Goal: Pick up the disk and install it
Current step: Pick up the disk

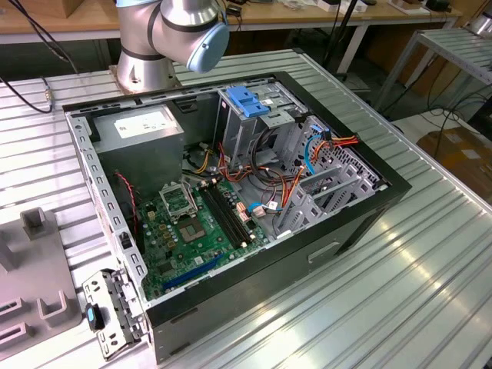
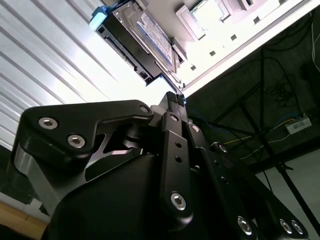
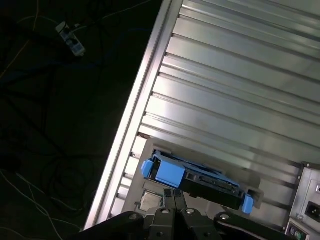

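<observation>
Black claw [image 3: 174,193] [image 2: 173,97] linkage up close in both wrist views. Fingers drawn narrow, tips together, gripping nothing. Disk [image 3: 200,181] stands on edge just beyond the tips, apart from them, blue rails showing, held in the grey fixture on the ribbed metal table [image 3: 240,75] near its edge.

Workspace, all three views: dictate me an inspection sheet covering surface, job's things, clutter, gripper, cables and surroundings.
Surface: ribbed metal table carrying an open computer case.
Job's things: disk standing on edge in the grey fixture near the table's edge, blue rails showing.
Clutter: grey fixture block and a metal bracket at the exterior view's left.
Gripper: gripper nearest the disk, pointed at it.
Cables: orange, red and blue cables inside the case; floor cables.
Surroundings: arm base, wooden workbench behind.
</observation>
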`<state>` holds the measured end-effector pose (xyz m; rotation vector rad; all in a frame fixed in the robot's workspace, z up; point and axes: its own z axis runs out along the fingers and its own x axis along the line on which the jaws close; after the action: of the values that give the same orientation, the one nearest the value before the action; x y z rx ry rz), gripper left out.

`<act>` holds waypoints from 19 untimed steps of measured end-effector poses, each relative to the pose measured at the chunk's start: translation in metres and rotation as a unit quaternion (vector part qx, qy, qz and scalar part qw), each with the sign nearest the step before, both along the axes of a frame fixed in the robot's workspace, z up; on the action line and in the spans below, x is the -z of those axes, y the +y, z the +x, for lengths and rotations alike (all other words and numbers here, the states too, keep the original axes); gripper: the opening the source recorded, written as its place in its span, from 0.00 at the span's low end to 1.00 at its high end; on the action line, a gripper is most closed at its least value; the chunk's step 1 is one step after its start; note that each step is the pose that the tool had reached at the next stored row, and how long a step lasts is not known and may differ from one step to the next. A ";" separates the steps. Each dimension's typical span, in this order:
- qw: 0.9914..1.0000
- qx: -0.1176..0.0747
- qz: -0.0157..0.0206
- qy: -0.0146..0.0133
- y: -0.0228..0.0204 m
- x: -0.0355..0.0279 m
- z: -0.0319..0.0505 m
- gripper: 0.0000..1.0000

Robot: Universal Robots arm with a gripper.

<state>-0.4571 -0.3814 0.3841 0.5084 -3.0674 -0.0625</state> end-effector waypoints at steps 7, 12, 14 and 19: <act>1.000 -0.025 0.000 0.000 0.0000 0.0000 0.0000 0.11; 0.999 -0.043 0.000 0.000 0.0000 0.0000 0.0000 0.11; 0.999 -0.049 0.000 0.000 0.0000 0.0001 0.0000 0.11; 0.998 -0.060 0.000 0.000 0.0000 0.0000 0.0000 0.11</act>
<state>-0.4571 -0.3814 0.3841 0.6897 -3.0294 -0.0595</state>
